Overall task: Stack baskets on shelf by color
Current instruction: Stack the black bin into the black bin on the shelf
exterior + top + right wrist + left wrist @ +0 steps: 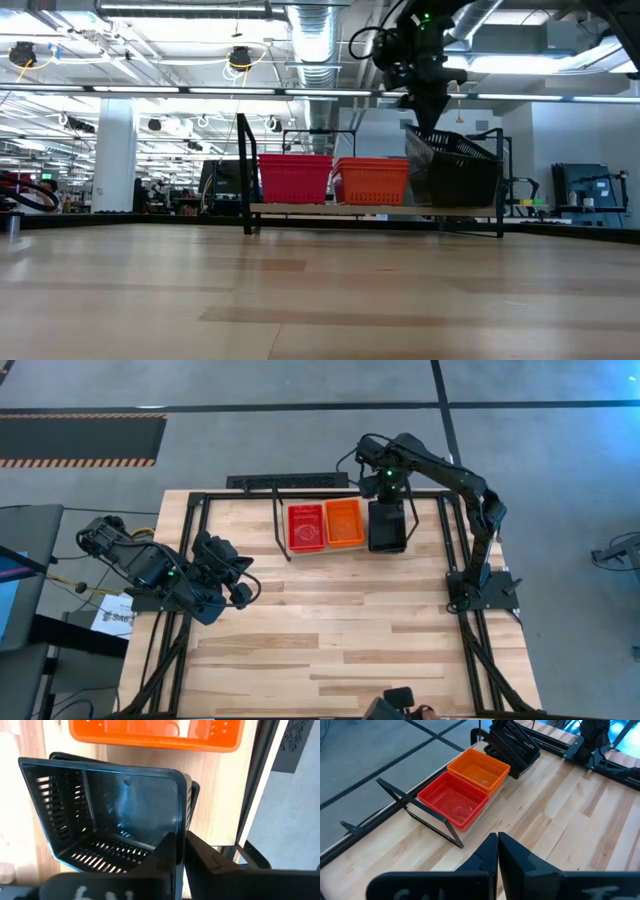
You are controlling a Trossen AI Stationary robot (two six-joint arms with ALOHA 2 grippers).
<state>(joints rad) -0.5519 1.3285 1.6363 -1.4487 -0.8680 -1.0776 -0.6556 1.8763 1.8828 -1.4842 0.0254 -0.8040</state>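
Black basket [110, 815] tilts atop the black stack [462, 178] on the shelf [375, 209]; we see the right gripper [179, 842] pinching its rim to seat it.

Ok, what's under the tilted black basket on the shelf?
More black baskets, a stack on the shelf. The top black basket sits crooked on them, its rim between the right gripper's fingers. How many lie below is hidden, and so is the board beneath.
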